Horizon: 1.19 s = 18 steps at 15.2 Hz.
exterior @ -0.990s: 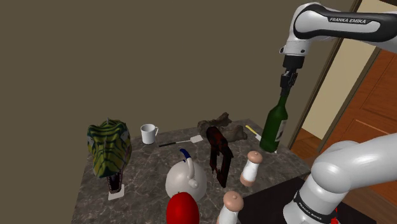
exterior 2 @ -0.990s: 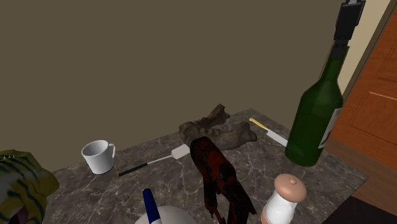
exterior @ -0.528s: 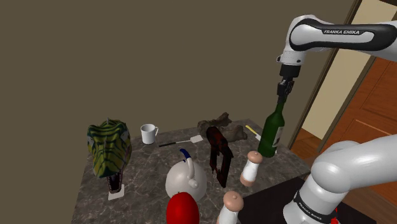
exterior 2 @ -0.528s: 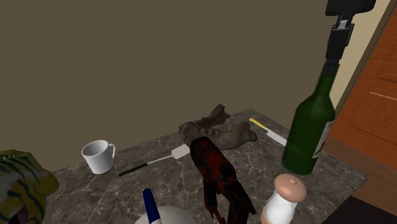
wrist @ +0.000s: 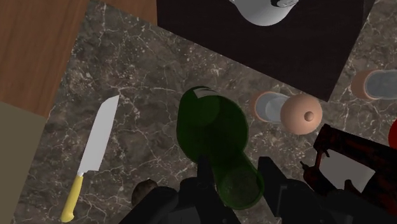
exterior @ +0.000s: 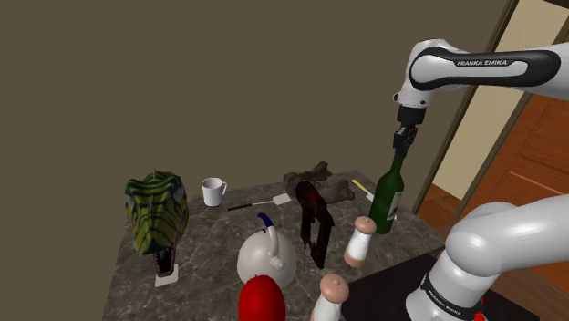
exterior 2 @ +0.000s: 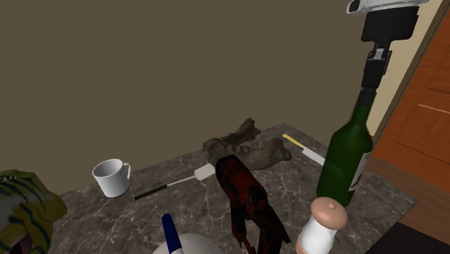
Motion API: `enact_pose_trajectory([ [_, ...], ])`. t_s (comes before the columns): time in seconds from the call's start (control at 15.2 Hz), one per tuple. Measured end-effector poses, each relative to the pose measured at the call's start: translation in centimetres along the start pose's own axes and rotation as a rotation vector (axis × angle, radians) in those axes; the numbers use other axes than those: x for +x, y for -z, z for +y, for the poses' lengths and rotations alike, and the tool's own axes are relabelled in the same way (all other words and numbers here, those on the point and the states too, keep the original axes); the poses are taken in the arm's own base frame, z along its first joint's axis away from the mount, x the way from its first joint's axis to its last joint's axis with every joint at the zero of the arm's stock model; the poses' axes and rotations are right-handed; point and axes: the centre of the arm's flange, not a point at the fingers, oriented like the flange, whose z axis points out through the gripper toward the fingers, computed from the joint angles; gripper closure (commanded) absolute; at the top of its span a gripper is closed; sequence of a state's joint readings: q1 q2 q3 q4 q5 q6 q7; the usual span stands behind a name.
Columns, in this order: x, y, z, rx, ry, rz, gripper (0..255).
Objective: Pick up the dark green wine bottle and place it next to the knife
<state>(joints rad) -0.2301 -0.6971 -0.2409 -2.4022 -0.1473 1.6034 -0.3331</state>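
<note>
The dark green wine bottle (exterior: 389, 196) (exterior 2: 346, 162) (wrist: 213, 130) hangs slightly tilted from my gripper (exterior: 398, 150) (exterior 2: 370, 76) (wrist: 235, 181), which is shut on the top of its neck. Its base sits low over the marble table (exterior: 210, 246), close beside a white shaker (exterior: 360, 242) (exterior 2: 322, 224) (wrist: 304, 113). I cannot tell whether the base touches the table. The knife (exterior: 362, 189) (exterior 2: 303, 149) (wrist: 95, 153), with a yellow handle and a grey blade, lies flat on the table just beyond the bottle, near the far corner.
A dark red figure (exterior: 313, 223) and a brown gnarled piece (exterior: 319, 178) lie near the bottle. Farther along the table are a spatula (exterior: 260, 201), a white mug (exterior: 213, 191), a white jug (exterior: 266, 258) and a green dinosaur head (exterior: 157, 214). The table edge (exterior 2: 389, 184) is close.
My gripper has carried the bottle toward the shoulder view's left and slightly lower, from beside the knife's corner to close by the shaker. The other objects have not moved.
</note>
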Motion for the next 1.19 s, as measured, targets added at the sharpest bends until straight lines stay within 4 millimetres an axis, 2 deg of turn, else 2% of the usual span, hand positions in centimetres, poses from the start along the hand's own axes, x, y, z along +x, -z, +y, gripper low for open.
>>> enact_pose_trajectory([
  [0.66,0.7,-5.4,0.2,0.000,0.000,0.001,255],
  [1.12,0.7,-5.5,0.3,-0.003,0.000,0.009,255],
  [1.19,0.6,-5.5,0.3,-0.003,0.000,0.009,0],
])
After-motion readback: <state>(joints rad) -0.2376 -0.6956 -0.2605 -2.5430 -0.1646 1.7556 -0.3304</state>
